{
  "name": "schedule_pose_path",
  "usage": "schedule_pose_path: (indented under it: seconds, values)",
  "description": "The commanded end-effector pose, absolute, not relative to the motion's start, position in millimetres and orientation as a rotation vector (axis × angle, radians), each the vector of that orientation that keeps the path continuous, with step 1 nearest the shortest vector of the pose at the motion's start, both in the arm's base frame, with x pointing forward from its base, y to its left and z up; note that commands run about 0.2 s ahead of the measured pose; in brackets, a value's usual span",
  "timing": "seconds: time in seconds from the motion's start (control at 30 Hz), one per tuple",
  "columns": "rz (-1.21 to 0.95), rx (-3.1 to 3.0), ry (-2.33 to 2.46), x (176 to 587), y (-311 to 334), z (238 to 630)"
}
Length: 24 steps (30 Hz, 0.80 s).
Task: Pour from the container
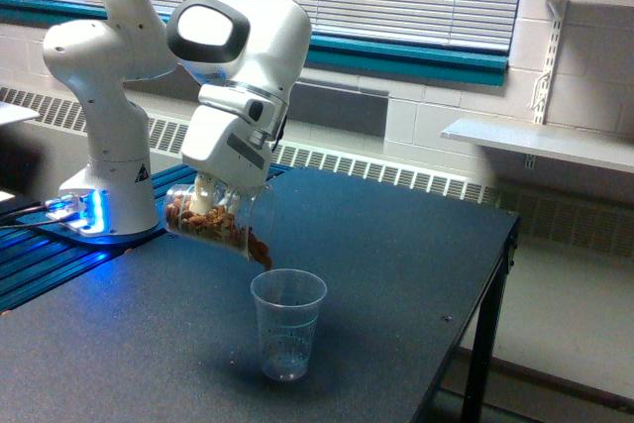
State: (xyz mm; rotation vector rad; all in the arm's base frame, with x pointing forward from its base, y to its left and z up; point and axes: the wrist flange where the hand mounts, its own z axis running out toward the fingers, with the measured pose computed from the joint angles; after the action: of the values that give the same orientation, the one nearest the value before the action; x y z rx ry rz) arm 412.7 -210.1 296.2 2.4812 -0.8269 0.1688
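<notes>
Cup: clear tapered plastic cup (287, 323), upright on the dark bench (396, 274), nearest the camera; looks empty.
Container: clear wide-mouthed jar (216, 221), held in the air, tipped steeply with its mouth down toward the exterior view's right; brown nut-like pieces (260, 248) crowd the lip, just above the cup's rim and slightly to its left.
Pincer: white pincer (210, 201), closed on the jar's wall from above.
Arm: white base (109, 175) on the bench's far left; blue light beside it.
Background: window blinds; wall shelf at right.
</notes>
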Motion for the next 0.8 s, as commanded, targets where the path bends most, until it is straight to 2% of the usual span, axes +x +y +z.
schedule_pose_path:
  seconds: [0.03, 0.8]
  values:
    - [0.157, 2.466, -0.811, 416.8, -203.3, 297.5]
    - [0.095, 2.421, -0.803, 420.0, -200.8, 299.8]
